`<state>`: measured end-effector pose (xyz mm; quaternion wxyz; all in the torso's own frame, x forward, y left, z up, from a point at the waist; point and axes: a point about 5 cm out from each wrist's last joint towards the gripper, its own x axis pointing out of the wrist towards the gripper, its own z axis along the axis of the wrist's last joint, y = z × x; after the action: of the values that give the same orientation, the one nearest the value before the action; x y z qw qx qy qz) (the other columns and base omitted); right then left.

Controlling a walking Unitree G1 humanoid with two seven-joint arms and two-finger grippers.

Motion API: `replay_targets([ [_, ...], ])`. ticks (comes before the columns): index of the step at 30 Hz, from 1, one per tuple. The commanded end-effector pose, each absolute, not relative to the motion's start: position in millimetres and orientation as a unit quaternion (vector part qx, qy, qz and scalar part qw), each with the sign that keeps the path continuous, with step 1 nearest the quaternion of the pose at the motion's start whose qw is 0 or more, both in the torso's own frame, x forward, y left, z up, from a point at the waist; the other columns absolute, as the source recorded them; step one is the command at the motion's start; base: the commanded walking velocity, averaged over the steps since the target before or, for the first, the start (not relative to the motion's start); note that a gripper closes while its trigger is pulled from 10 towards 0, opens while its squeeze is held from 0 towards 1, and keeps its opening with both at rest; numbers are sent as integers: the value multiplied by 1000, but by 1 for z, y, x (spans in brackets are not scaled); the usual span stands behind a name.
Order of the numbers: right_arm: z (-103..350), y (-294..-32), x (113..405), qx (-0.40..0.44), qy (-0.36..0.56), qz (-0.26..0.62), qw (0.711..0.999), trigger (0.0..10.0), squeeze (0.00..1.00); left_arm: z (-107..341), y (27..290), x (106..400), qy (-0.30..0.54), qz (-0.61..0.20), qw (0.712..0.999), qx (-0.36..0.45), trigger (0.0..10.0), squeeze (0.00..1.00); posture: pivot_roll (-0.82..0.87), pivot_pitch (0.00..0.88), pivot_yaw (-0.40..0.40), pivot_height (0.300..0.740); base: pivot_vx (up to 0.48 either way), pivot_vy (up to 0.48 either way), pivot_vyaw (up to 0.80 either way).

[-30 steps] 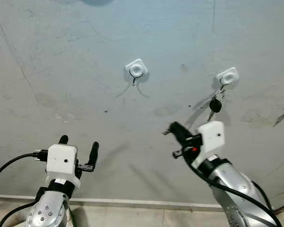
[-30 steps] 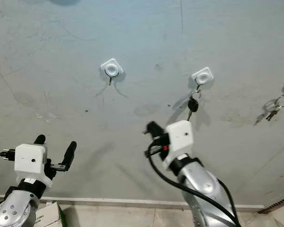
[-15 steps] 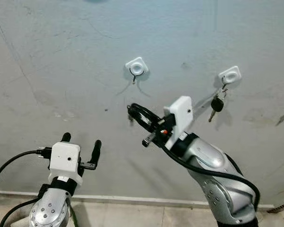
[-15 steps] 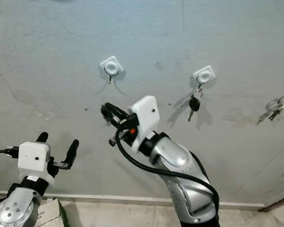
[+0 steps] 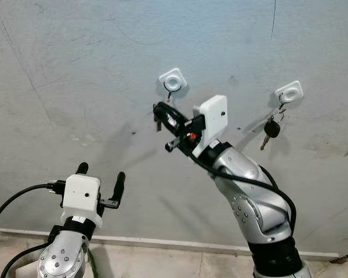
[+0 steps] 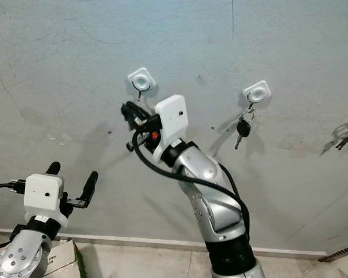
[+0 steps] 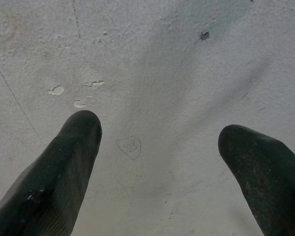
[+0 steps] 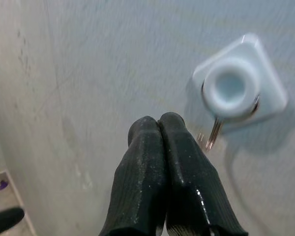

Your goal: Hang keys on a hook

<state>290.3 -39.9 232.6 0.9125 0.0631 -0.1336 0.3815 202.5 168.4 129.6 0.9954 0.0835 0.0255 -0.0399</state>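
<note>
1 key (image 5: 271,130) vertical, tip down

Right gripper (image 5: 158,112) raised, jaws pressed together; left gripper (image 5: 98,172) low, jaws apart.

A pale grey plaster wall (image 5: 75,69) fills the scene, scuffed, stained and crossed by thin hairline cracks. A pale skirting strip (image 5: 162,243) runs along its foot, meeting a light tiled floor (image 5: 162,265). Soft shadows fall across the plaster

Silver jointed arms w/ black cables, white camera boxes at wrists, black ribbed fingers (image 8: 152,182).
</note>
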Motion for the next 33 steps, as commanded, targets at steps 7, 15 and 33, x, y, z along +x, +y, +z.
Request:
replay_targets([
  [7, 234, -50, 298, 72, -138, 362, 919, 10000, 0, 128, 168, 201, 32, -44, 995, 87, 10000, 0, 186, 46, -29, 740, 0, 0, 0],
  [15, 230, -58, 300, 81, -125, 365, 919, 10000, 0, 139, 157, 201, -14, -93, 990, 109, 10000, 0, 184, 45, -27, 740, 0, 0, 0],
  [33, 222, -65, 303, 93, -105, 355, 924, 10000, 0, 153, 147, 204, -73, -121, 981, 133, 10000, 0, 180, 52, -27, 740, 0, 0, 0],
])
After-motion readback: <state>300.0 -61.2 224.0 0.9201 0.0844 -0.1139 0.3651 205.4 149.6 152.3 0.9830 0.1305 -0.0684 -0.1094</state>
